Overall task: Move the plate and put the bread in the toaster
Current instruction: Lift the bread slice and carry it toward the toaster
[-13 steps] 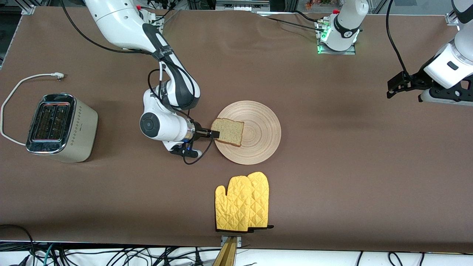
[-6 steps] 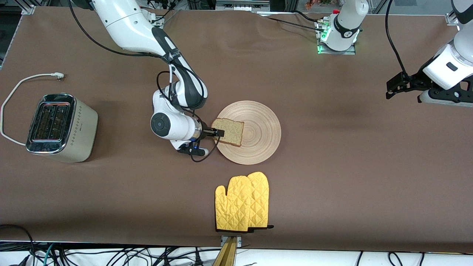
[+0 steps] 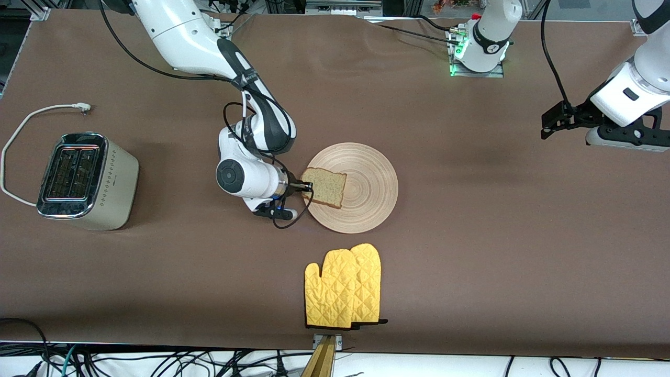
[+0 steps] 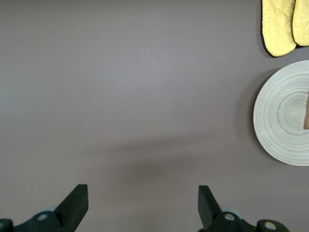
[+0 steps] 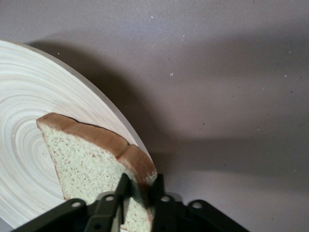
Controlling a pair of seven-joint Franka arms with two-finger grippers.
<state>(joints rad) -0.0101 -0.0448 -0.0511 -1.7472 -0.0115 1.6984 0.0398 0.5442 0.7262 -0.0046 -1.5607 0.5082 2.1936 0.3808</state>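
Note:
The round beige wooden plate (image 3: 361,183) lies mid-table. The speckled bread slice (image 3: 327,187) rests on its edge toward the right arm's end. My right gripper (image 3: 308,187) is closing on the bread's crust edge, one finger on each face, as the right wrist view shows the bread (image 5: 91,164) over the plate (image 5: 29,125). The cream toaster (image 3: 86,180) stands at the right arm's end of the table, its slots empty. My left gripper (image 3: 549,123) is open and empty, up over bare table at the left arm's end, with its fingers (image 4: 77,203) wide apart.
A yellow oven mitt (image 3: 343,285) lies nearer to the front camera than the plate. The toaster's white cord (image 3: 31,118) loops on the table beside it. The plate (image 4: 285,113) and mitt (image 4: 282,24) also show in the left wrist view.
My right arm has moved toward the plate and its gripper is now closing on the bread's edge. My left gripper has drifted slightly inward.

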